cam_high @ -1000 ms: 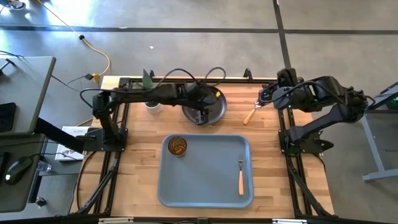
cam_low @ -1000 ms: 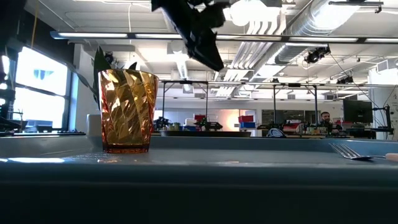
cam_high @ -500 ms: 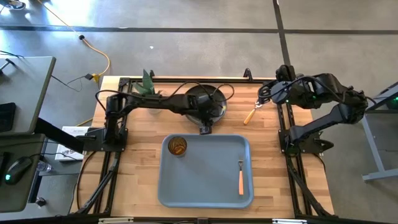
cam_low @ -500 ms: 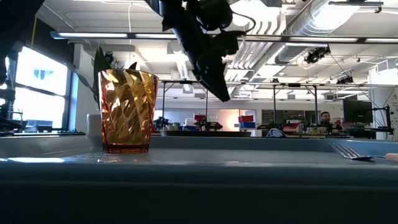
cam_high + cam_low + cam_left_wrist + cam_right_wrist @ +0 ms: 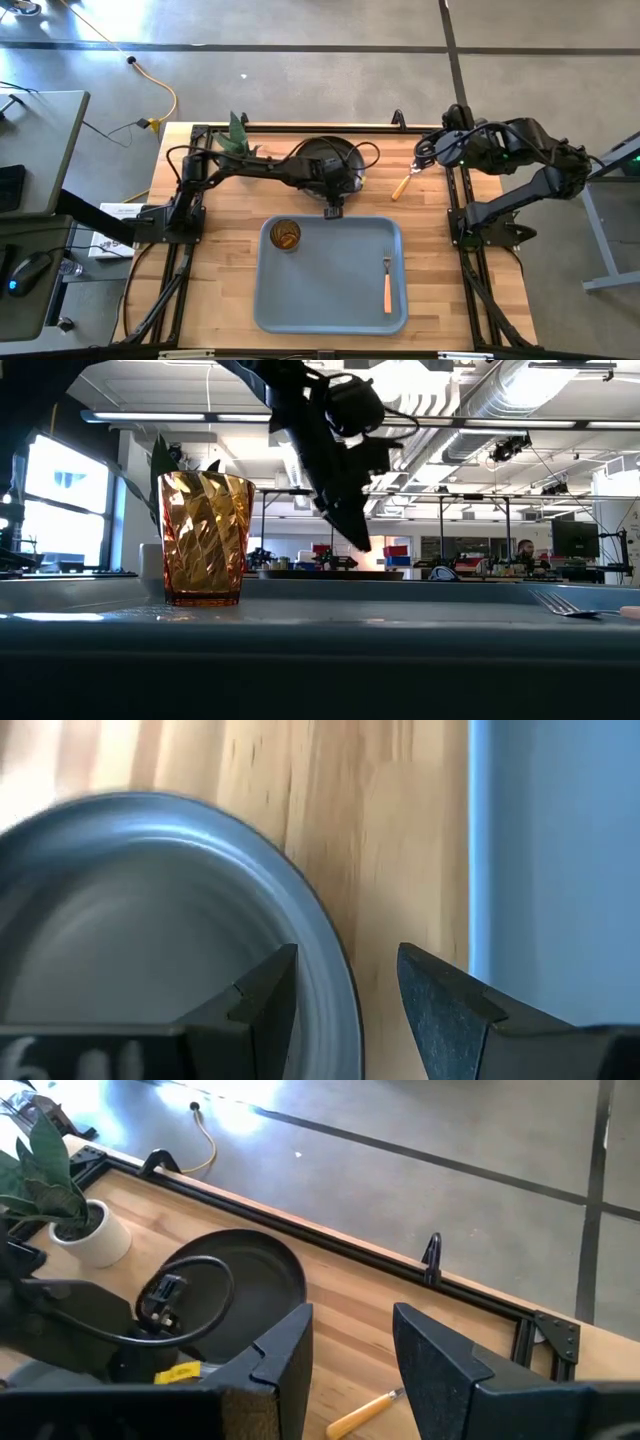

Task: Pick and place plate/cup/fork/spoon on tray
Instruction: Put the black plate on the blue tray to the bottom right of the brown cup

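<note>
Tableware on a light wooden table (image 5: 230, 205); large light blue-grey rectangular tray (image 5: 330, 290) with rounded corners and raised rim sits against the table's front edge, about centred; small amber-brown translucent glass cup (image 5: 286, 235) with a faceted swirl pattern stands upright in the tray's rear left corner, also seen in the low view (image 5: 205, 538); small fork with silver metal head and orange handle (image 5: 387, 282) lies flat near the tray's right rim, prongs toward the rear; round dark grey-black plate with raised rim (image 5: 318, 155) lies on the table near the rear edge, behind the tray, partly hidden by the left arm; in the left wrist view the plate's rim (image 5: 325, 935) is smooth, bare wood separating it from the tray's rim (image 5: 478, 850); small spoon with light orange-tan handle (image 5: 403, 185) lies on the table right of the plate, bowl end hidden under the right arm; white pot with a green plant (image 5: 236, 140) at the rear edge, left of the plate; left gripper (image 5: 333, 208) reaches across the plate to its front edge, just behind the tray's rear rim; its fingers (image 5: 262, 992) are parted, one over the plate's rim and one outside it, nothing clamped; right gripper (image 5: 424, 157) hangs above the table's rear right corner, over the spoon, jaws apart and empty (image 5: 350, 1355).
</note>
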{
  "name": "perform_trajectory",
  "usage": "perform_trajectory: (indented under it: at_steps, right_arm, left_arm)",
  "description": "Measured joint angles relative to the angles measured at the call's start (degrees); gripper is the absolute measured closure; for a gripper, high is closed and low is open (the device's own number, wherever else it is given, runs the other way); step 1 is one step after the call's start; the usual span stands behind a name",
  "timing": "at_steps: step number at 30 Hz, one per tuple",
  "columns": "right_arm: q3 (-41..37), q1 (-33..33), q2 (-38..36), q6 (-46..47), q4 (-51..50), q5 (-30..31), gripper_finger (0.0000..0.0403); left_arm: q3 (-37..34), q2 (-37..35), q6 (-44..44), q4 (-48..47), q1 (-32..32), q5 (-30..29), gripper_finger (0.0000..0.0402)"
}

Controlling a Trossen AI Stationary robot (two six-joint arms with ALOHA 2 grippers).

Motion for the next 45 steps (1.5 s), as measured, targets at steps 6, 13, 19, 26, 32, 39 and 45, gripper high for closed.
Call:
perform_trajectory:
  at_steps: [6, 13, 19, 26, 32, 39, 45]
  right_arm:
    - [0.0, 0.0, 0.0, 0.0, 0.0, -0.1, 0.0272]
    - [0.0, 0.0, 0.0, 0.0, 0.0, -0.1, 0.0272]
    - [0.0, 0.0, 0.0, 0.0, 0.0, -0.1, 0.0272]
    - [0.0, 0.0, 0.0, 0.0, 0.0, -0.1, 0.0272]
    - [0.0, 0.0, 0.0, 0.0, 0.0, -0.1, 0.0272]
    - [0.0, 0.0, 0.0, 0.0, 0.0, -0.1, 0.0272]
    - [0.0, 0.0, 0.0, 0.0, 0.0, -0.1, 0.0272]
  left_arm:
    - [-0.1, 1.2, -0.9, -1.0, 0.0, 0.0, 0.0240]
    - [0.1, 3.4, -2.0, 0.8, 0.1, -0.9, 0.0240]
    - [-0.1, 4.6, -3.2, -0.3, 0.4, -1.2, 0.0240]
    - [-0.1, 5.6, -3.4, 0.9, 0.4, -2.5, 0.0241]
    - [0.1, 6.9, -3.5, 1.5, 0.8, -3.7, 0.0241]
    - [-0.1, 7.1, -4.9, 0.7, 0.8, -3.6, 0.0247]
    - [-0.1, 7.1, -4.9, 0.8, 0.8, -3.5, 0.0293]
